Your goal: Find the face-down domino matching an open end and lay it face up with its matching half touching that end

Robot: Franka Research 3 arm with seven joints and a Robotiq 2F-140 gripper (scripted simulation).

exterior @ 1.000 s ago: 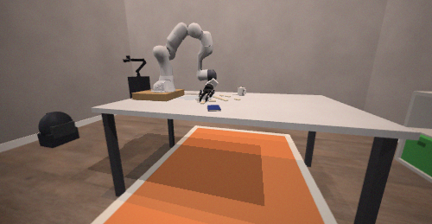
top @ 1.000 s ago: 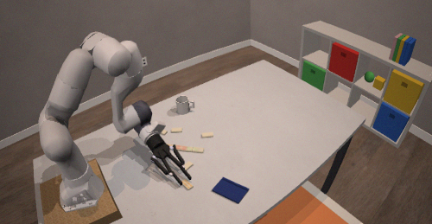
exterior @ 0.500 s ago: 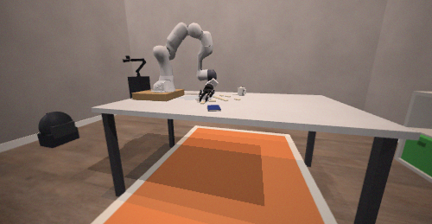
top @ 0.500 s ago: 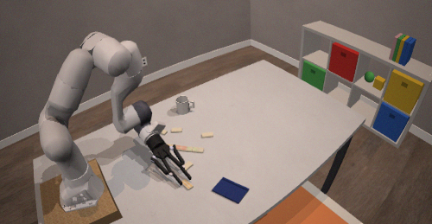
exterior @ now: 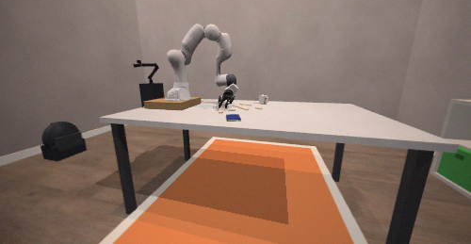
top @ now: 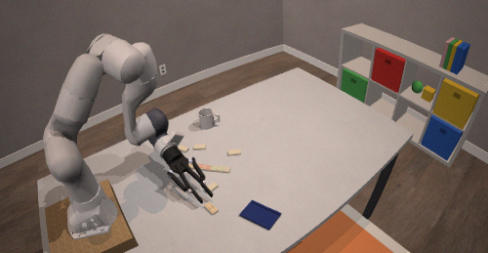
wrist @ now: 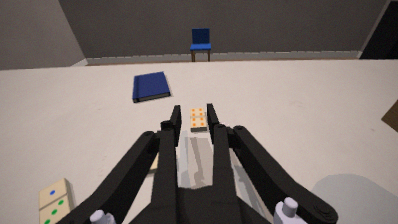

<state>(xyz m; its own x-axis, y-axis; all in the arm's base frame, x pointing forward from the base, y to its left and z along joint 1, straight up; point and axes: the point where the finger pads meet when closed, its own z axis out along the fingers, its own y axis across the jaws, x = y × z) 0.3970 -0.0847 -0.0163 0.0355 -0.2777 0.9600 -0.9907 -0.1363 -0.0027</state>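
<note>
My gripper (top: 206, 197) (exterior: 222, 107) (wrist: 194, 112) points down at a slant, its fingers a little apart with nothing between them. Just beyond the fingertips a face-up domino (top: 211, 208) (exterior: 220, 112) (wrist: 198, 120) lies flat, with orange pips, seemingly four on each half. A plain-backed domino (top: 214, 186) lies beside the fingers, mostly hidden by them in the wrist view. The line of dominoes (top: 220, 169) (exterior: 241, 106) lies behind the gripper; its one end shows a blue single pip and green pips (wrist: 53, 201). Other plain-backed dominoes (top: 199, 147) (top: 234, 152) (top: 183, 148) lie beyond the line.
A dark blue book or tray (top: 261, 215) (exterior: 233, 118) (wrist: 151, 86) lies toward the table's near edge. A grey mug (top: 206, 118) (exterior: 263, 99) stands beyond the dominoes. The arm's wooden base (top: 117, 222) (exterior: 172, 104) is at one end of the table.
</note>
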